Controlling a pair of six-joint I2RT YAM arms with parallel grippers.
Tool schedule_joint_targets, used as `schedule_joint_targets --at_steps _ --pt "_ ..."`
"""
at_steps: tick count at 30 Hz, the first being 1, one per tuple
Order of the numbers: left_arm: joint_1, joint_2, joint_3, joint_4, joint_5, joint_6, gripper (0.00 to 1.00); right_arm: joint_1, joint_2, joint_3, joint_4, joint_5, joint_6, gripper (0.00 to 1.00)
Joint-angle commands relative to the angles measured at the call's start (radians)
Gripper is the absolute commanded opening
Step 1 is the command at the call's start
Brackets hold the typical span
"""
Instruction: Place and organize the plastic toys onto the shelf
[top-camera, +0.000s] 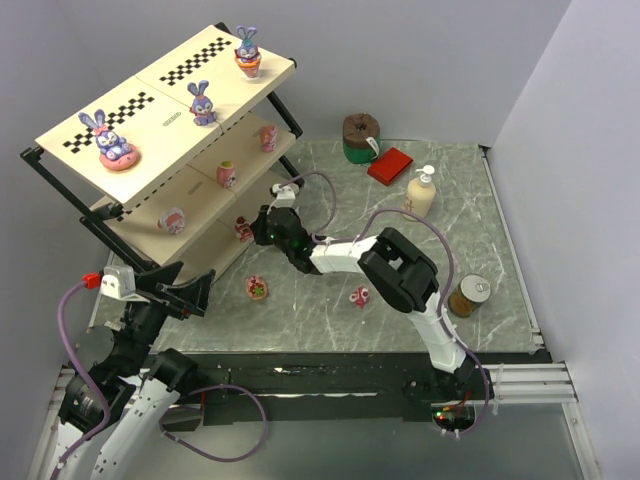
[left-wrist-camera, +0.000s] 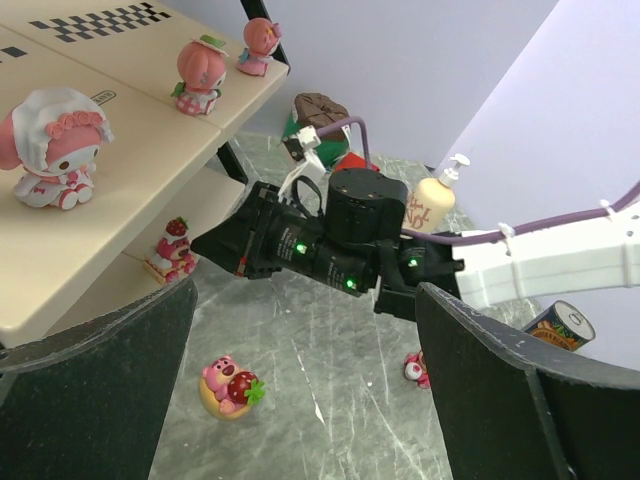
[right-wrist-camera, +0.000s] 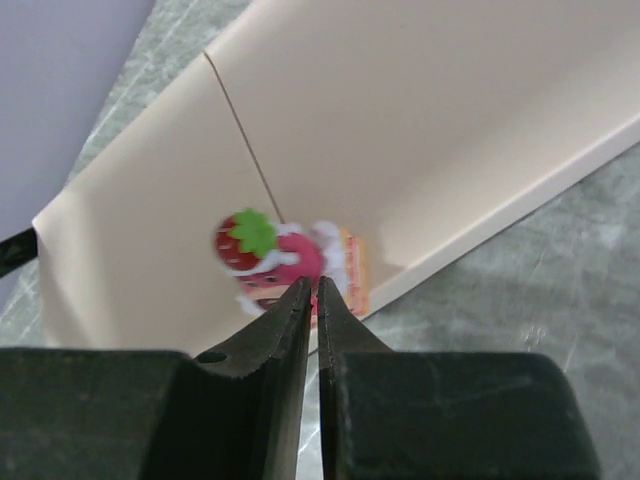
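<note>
The shelf (top-camera: 170, 118) stands at the back left, with purple bunnies (top-camera: 203, 103) on its top board and pink figures (top-camera: 227, 175) on the middle one. A strawberry-topped toy (right-wrist-camera: 285, 255) stands on the bottom board. My right gripper (right-wrist-camera: 312, 290) is shut, with only a thin slit between the jaws, its tips just in front of that toy and nothing held. On the table lie a pink bear toy (left-wrist-camera: 230, 385) and a small red toy (top-camera: 359, 295). My left gripper (left-wrist-camera: 300, 400) hangs open by the near end of the shelf.
A cream pump bottle (top-camera: 421, 192), a red box (top-camera: 390, 165) and a brown-and-green piece (top-camera: 361, 137) stand at the back of the table. A tin can (top-camera: 469, 295) sits at the right. The right arm (top-camera: 400, 270) stretches across the middle.
</note>
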Motion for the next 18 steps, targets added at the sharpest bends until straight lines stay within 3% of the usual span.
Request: schedule_joint_targets --at_steps 1,12,18 --pt "-0.001 -0.064 0.01 0.026 -0.002 -0.002 0.96 -0.029 0.039 0.061 -0.004 -0.058 0.009 0.14" --pt "0.0 -0.062 0.011 0.026 -0.002 -0.002 0.96 -0.051 0.107 0.17 -0.058 -0.135 0.029 0.13" --pt "0.0 -0.059 0.011 0.024 -0.004 0.0 0.97 -0.048 0.033 0.055 -0.006 -0.067 0.066 0.13"
